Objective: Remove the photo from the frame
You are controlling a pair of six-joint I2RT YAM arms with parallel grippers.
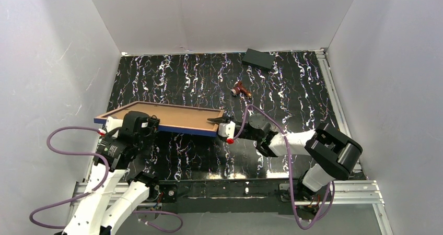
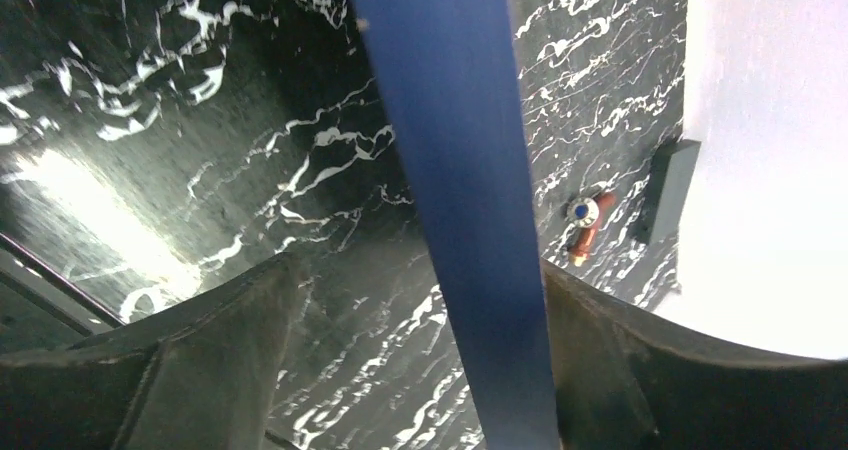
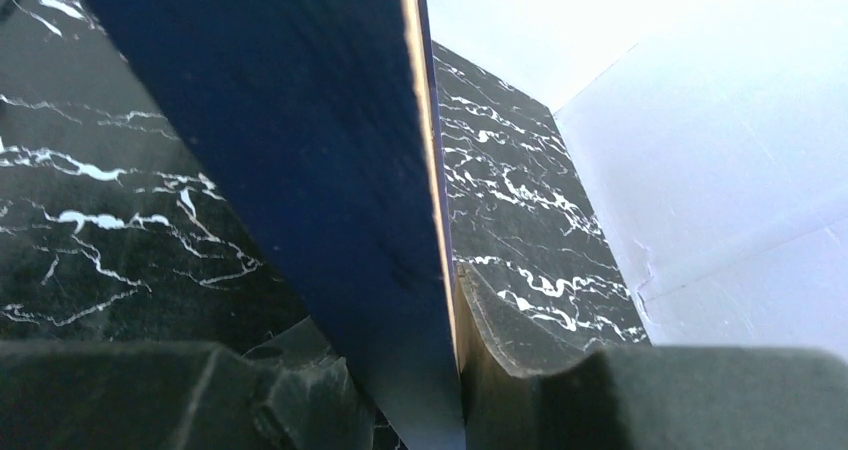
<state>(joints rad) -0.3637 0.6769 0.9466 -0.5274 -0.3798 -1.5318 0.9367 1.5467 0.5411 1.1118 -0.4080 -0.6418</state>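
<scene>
Between both jaws, the thin navy-blue rectangular frame [image 1: 183,130] hangs above the black marbled counter [image 1: 292,99], its brown-board-backed photo [image 1: 172,116] not yet out; right jaws grip the frame, left jaws gape around it.

A black marble-patterned tabletop [image 1: 292,89] with white veins fills the middle of the top view. Plain white walls enclose it: a back wall [image 1: 219,15] across the top, a left wall [image 1: 47,62] and a right wall [image 1: 397,78]. An aluminium rail [image 1: 334,94] runs along its right edge, another [image 1: 355,190] along the bottom edge. In the left wrist view, a bright glare [image 2: 90,210] lies at centre left.
</scene>
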